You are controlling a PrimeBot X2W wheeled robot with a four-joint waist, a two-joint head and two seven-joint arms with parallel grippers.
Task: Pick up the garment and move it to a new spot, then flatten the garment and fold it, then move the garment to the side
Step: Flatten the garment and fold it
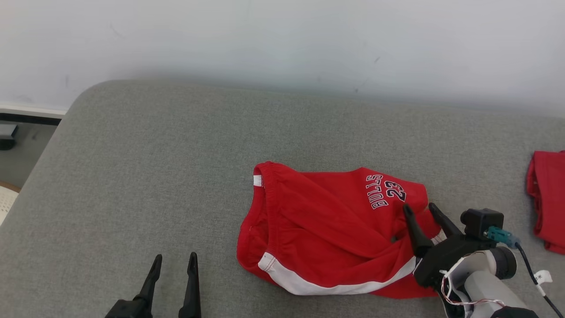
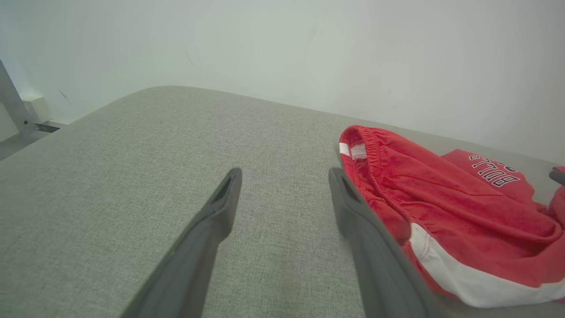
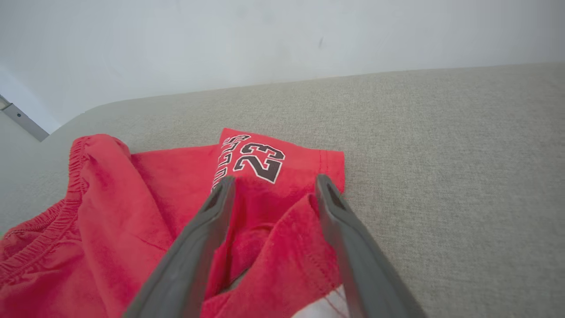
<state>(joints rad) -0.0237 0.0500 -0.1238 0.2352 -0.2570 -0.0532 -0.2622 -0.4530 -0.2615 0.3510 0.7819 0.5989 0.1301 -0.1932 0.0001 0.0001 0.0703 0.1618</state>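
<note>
Red fabric basketball shorts (image 1: 326,221) with a white stripe lie rumpled on the grey upholstered surface (image 1: 154,176), right hand (image 1: 419,206) spread over one leg hem, left hand (image 1: 175,256) spread alongside; flattening, folding and setting aside seemingly remain.

Soft matt red cloth shorts (image 1: 326,221) on coarse-woven grey fabric surface (image 1: 154,168).
</note>
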